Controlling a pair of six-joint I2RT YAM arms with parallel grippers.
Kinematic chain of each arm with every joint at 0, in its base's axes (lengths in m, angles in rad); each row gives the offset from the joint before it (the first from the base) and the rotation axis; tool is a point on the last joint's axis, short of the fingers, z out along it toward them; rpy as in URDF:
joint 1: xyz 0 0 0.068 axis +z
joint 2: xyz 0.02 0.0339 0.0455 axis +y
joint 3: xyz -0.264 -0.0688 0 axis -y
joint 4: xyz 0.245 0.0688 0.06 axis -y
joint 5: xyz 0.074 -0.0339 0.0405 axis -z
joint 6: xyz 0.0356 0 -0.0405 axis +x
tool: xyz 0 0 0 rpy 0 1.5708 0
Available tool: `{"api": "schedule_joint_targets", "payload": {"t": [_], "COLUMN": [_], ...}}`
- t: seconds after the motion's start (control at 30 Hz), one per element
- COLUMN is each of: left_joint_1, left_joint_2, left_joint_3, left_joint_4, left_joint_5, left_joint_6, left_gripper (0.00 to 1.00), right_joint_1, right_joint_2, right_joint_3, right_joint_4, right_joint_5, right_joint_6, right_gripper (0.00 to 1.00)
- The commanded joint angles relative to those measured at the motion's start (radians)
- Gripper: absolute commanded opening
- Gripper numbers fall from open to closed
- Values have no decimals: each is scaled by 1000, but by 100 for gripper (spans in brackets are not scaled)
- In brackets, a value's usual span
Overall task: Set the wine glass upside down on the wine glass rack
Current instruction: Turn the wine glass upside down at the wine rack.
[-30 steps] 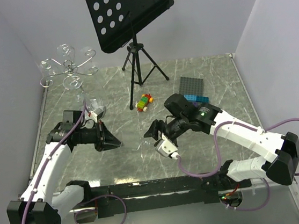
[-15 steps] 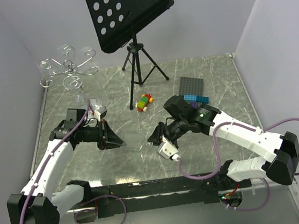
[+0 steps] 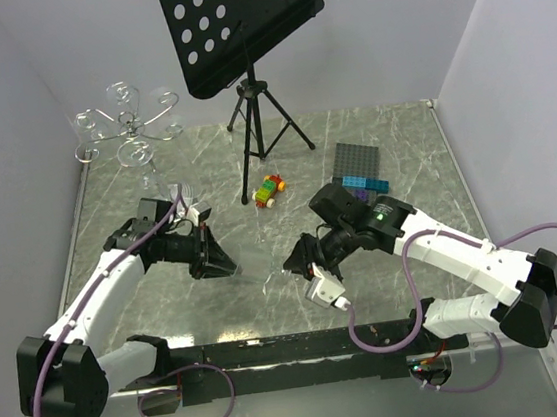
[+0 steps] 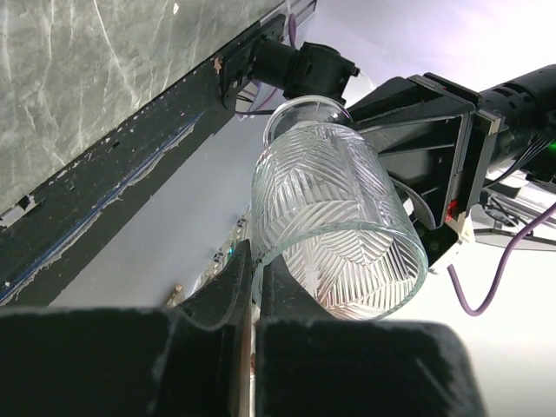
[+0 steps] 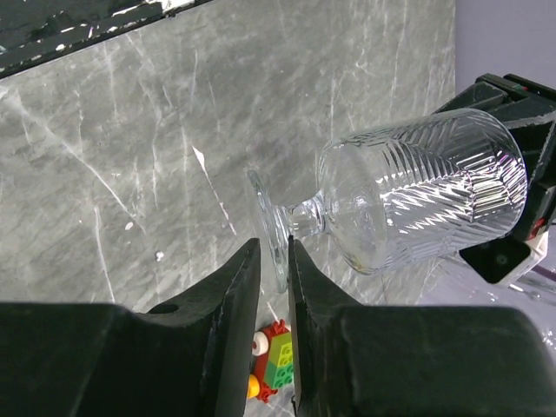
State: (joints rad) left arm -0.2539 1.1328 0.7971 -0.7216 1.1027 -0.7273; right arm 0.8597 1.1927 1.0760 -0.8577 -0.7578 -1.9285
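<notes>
At the far left corner of the marble table point(image 3: 401, 134) stands the wine glass rack point(image 3: 126, 125), upright on its thin post, and its curled hooks carry nothing. Nearer to the arms, the left gripper point(image 4: 254, 269) has its jaws pressed together on the rim of the wine glass point(image 5: 417, 191), with the thin wall of the bowl pinched between them. The glass lies on its side above the table, between the two arms and well apart from the rack. Its open mouth points to the left arm and its foot to the right arm. Behind it stands a black music stand point(image 3: 237, 22) on a tripod, and near the tripod lies a small toy car of coloured bricks point(image 3: 269, 190). The right gripper point(image 5: 271, 248) has its jaws closing on the edge of the round foot. Further right lies a grey brick plate point(image 3: 359, 164) with blue bricks on it
</notes>
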Motion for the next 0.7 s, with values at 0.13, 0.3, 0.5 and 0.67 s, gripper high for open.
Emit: {"api": "schedule_joint_targets", "payload": {"t": [0.13, 0.3, 0.5, 0.67], "left_joint_1": [-5, -22, -22, -22], "left_joint_2": [2, 24, 33, 45], "left_joint_3": [37, 53, 57, 77], "left_joint_4": [27, 30, 30, 17], "left_joint_5": [74, 71, 66, 54], "left_joint_6": [-9, -11, -8, 2], "left_gripper": [1, 1, 4, 27], "right_joint_1": [7, 7, 7, 7], "right_joint_2": [-24, -24, -24, -25], "right_joint_3": [-10, -33, -25, -7], "right_joint_4": [-50, 2, -18, -33], "right_joint_5": [-15, -11, -15, -40], "right_joint_6": [-139, -118, -95, -35], "right_gripper": [22, 22, 0, 0]}}
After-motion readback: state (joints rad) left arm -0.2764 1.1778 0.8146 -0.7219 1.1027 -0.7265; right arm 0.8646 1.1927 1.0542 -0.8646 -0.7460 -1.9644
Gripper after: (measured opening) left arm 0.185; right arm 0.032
